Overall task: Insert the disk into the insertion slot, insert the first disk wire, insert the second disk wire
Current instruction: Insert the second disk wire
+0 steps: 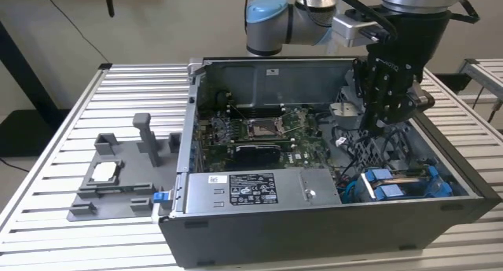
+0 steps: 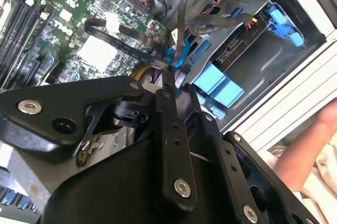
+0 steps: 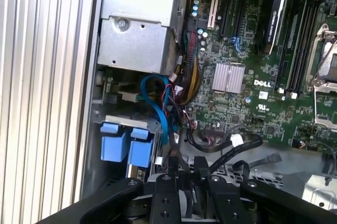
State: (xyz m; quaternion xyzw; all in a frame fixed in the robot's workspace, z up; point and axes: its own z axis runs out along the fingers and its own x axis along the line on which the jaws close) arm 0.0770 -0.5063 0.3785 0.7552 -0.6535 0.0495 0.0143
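One step looks done: the disk (image 1: pixel 402 182) sits in the insertion slot (image 2: pixel 239 26), at about 4 o'clock in the computer case (image 1: pixel 314 241) in the exterior view. The tool (image 1: pixel 379 125) hangs inside the case near 2 o'clock, its jaws almost together at a black wire (image 3: pixel 163 118) but not yet closed on it. Wire insertion seems to be in hand. It calls for squaring the plug to the disk's socket, then a straight, gentle push.
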